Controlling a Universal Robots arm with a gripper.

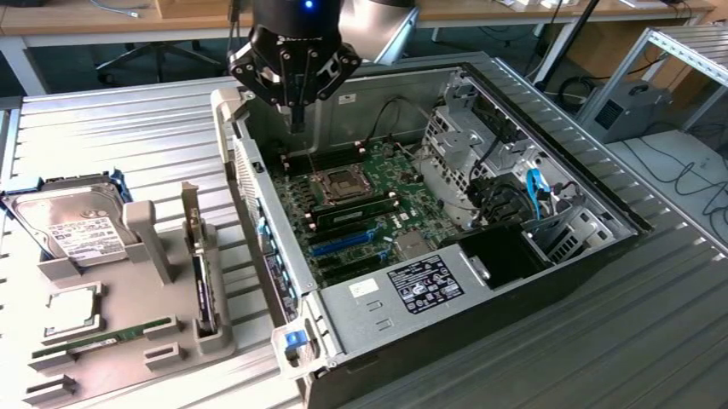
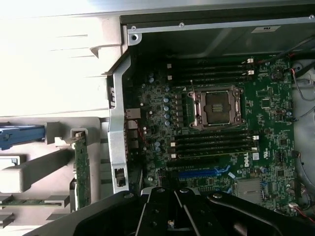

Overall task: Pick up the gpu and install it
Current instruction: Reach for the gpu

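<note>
The gpu [image 1: 198,277] is a thin green card with a silver bracket. It stands on edge in a slot of the grey holder [image 1: 125,366], at the exterior view's left of the open computer case [image 1: 376,298]. In the wrist view the gpu [image 2: 81,169] shows edge-on beside the case wall. My gripper [image 1: 298,119] hangs over the far end of the case, above the motherboard [image 1: 393,200], with its fingers shut and nothing between them. It is well apart from the gpu. The gripper's black body [image 2: 172,216] hides the board beneath it.
The holder also carries a silver hard drive [image 1: 74,228], a square processor chip [image 1: 75,311] and a green memory stick [image 1: 105,337]. Inside the case are the processor socket [image 1: 340,183], a blue card slot [image 1: 343,243], cables [image 1: 533,192] and a silver-grey power supply [image 1: 424,285].
</note>
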